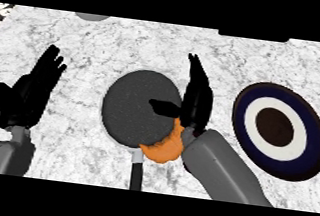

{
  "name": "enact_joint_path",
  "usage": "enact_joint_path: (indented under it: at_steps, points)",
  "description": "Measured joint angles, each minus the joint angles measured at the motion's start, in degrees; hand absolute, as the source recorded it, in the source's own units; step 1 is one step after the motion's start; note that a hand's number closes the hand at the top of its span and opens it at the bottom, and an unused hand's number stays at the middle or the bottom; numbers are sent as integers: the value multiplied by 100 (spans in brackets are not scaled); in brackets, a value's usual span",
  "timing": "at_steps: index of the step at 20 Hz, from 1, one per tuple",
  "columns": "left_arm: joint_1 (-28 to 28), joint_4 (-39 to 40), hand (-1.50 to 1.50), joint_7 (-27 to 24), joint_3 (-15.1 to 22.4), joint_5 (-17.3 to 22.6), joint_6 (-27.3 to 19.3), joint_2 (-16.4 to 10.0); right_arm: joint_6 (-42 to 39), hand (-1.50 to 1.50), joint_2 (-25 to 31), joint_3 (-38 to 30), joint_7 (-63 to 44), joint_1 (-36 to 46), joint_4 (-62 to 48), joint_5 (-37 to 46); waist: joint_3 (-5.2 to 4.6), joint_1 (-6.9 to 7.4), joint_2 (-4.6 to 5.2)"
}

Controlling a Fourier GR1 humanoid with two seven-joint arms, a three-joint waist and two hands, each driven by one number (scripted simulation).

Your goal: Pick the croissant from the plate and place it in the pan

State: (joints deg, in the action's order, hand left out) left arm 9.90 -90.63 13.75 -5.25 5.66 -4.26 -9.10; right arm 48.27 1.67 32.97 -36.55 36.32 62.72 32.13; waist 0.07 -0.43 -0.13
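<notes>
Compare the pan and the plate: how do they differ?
The pan is plain grey with a handle; the plate is ringed blue, white and brown, without one. The croissant lies at the pan's rim; the plate carries none. Both are round.

The croissant (162,150) is half hidden behind the right robot hand (196,102), possibly overhanging the pan (135,108); its handle (136,175) is cut off at 6 o'clock.

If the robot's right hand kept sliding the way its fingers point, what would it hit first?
Probably nothing: the right hand, over the edge of the pan, points away from the robot; only counter shows ahead, though height is unclear.
</notes>
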Motion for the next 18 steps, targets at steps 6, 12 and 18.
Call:
enact_joint_path:
  at_steps: [6, 12, 18]
  points:
    - [-167, -158, 0, 26, -115, 92, 84, -102, 134, -150, 659, 94, 932, -1648, 2096, -867, 3, -77, -23]
    - [-167, -235, 0, 84, -68, 28, 51, -73, -114, -150, 1506, 259, 1948, -3277, 3912, -1684, 0, -60, -12]
    - [-128, -150, 0, 35, -98, 37, 97, -33, -427, -150, 2022, -38, 2879, -4378, 4688, -2182, -4, -11, 2]
